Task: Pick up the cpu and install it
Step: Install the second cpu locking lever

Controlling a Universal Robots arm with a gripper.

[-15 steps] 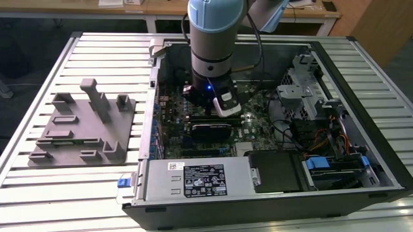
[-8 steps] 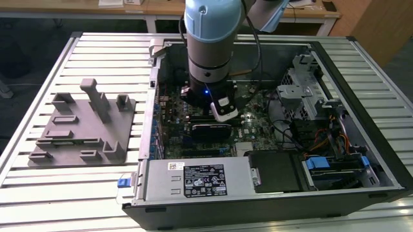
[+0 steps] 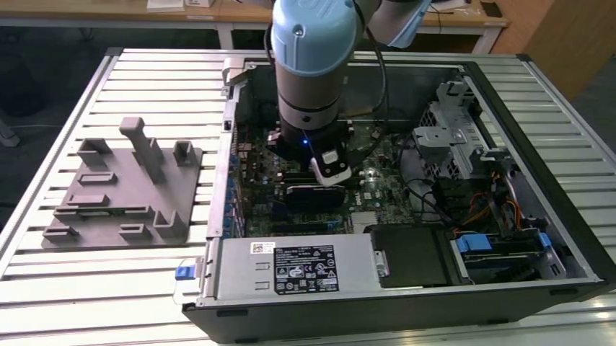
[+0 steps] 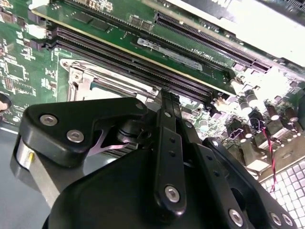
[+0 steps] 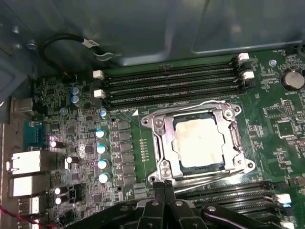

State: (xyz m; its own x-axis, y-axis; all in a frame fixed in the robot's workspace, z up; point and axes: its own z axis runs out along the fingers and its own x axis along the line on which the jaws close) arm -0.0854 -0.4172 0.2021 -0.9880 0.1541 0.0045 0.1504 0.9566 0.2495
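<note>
cpu [image 5: 198, 142] seated in motherboard socket [image 5: 159, 143] | end effector [image 5: 164, 183] just beside it, fingers pressed together, grasping nothing

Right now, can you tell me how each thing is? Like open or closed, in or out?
cpu: lying flat in the motherboard socket, nothing holding it.
socket frame: sits around the cpu.
gripper: shut, empty, just beside the socket.
computer case: open, lying on its side, arm reaching in.
memory slots: empty but for one.
grey fixture: on the table beside the case, its trays empty.
</note>
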